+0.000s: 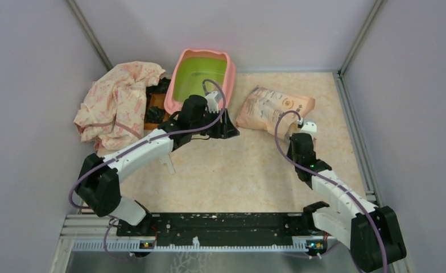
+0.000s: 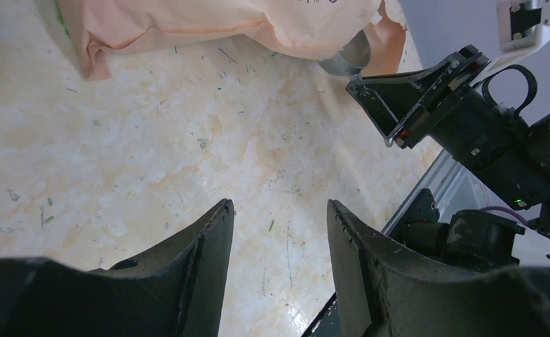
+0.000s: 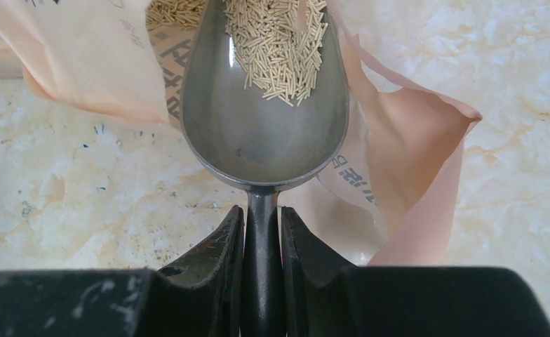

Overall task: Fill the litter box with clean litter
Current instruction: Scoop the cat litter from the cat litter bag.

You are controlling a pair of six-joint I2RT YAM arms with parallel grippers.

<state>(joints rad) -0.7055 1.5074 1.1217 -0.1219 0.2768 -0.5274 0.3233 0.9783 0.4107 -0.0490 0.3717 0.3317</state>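
From my station, the marbled beige table (image 1: 255, 170) fills the top view. The litter box (image 1: 195, 77), pink-rimmed and lime-green inside, sits at the table's far edge, and I see no granules in it from above. A crumpled pink floral cloth (image 1: 118, 99) lies heaped just left of the litter box. The peach bag (image 1: 272, 108) lies flat to the box's right, near it but not touching.

The left gripper (image 2: 279, 207) hangs just in front of the litter box's near right corner. Its jaws stand apart over bare table with nothing between them.

The right gripper (image 3: 262, 210) is further right of the litter box, at the bag's torn mouth. Its fingers (image 3: 223, 246) are clenched on the thin handle of the silver scoop (image 3: 265, 126). The scoop's bowl points into the opening of the bag.

A patch of clean litter (image 3: 279, 49), pale tan and rod-shaped, lies in the far half of the bowl, while the near half is bare metal. More of it shows inside the bag just beside the scoop.
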